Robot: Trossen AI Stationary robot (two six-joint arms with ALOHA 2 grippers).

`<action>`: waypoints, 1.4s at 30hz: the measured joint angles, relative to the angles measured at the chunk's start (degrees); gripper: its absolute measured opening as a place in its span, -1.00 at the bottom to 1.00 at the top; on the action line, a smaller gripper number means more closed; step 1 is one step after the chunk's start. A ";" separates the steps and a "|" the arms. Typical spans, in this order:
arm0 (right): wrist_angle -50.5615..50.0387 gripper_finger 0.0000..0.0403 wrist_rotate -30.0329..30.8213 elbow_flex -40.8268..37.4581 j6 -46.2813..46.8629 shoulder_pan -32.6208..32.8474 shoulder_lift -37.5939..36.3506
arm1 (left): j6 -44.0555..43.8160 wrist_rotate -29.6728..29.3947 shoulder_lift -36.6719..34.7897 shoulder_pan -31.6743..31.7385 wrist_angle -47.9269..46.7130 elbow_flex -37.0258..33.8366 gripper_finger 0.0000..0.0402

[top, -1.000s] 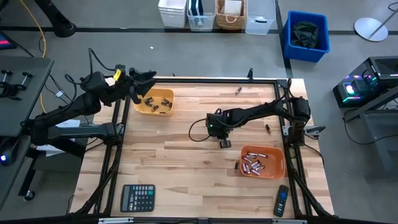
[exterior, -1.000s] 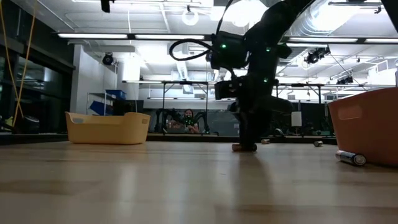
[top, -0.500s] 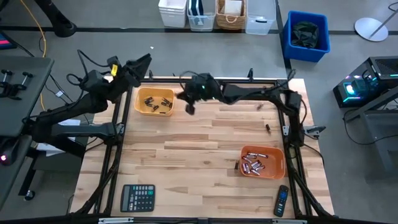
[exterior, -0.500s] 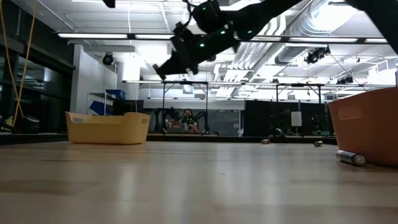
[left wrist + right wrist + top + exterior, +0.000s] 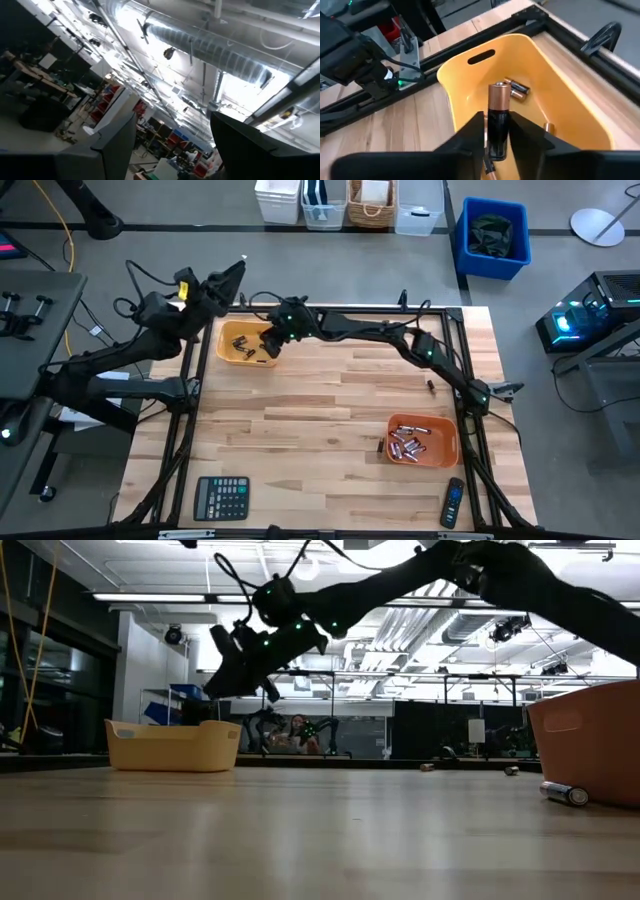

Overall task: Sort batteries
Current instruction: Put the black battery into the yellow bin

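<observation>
My right gripper (image 5: 272, 340) (image 5: 497, 125) hovers over the yellow bin (image 5: 248, 343) (image 5: 560, 100), shut on a battery (image 5: 498, 100) that is black with a copper end. Several batteries lie on the bottom of that bin. The low view shows this gripper (image 5: 225, 680) well above the bin (image 5: 172, 745). The orange bin (image 5: 422, 439) near the right edge holds several more cells. Single batteries lie on the wood (image 5: 430, 387) (image 5: 417, 351), and one sits beside the orange bin (image 5: 380, 446) (image 5: 565, 794). My left gripper (image 5: 232, 280) is open, raised beyond the table's far left corner and pointing at the ceiling. My right gripper pinches the battery by its black body (image 5: 496, 132) between the two fingers. The battery lies along the fingers, its copper end (image 5: 499, 95) sticking out past their tips. The fingers slant down from the right toward the yellow bin. The battery is lifted clear above the bin.
A black calculator (image 5: 221, 497) lies near the near left corner and a black remote (image 5: 453, 503) at the near right corner. A dark frame rail (image 5: 340, 308) runs along the table's far edge. The bare wood between the bins (image 5: 310, 410) is open.
My right gripper has risen from the middle of the table and swung toward the far left, stretching out until it hangs over the yellow bin. My left gripper has pulled back from the yellow bin's left rim and tipped upward.
</observation>
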 joint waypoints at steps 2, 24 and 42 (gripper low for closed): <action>-3.02 -0.49 -0.90 2.82 1.22 -0.61 1.17 | 0.45 0.95 -0.45 0.03 0.08 0.00 0.23; -36.99 0.04 4.70 -23.19 -9.95 -17.57 -27.03 | 4.52 2.80 -5.04 2.77 -1.52 0.02 0.23; -26.79 0.00 19.88 -49.87 32.48 -28.99 -31.96 | 0.43 2.73 -4.54 5.49 -3.96 0.01 0.23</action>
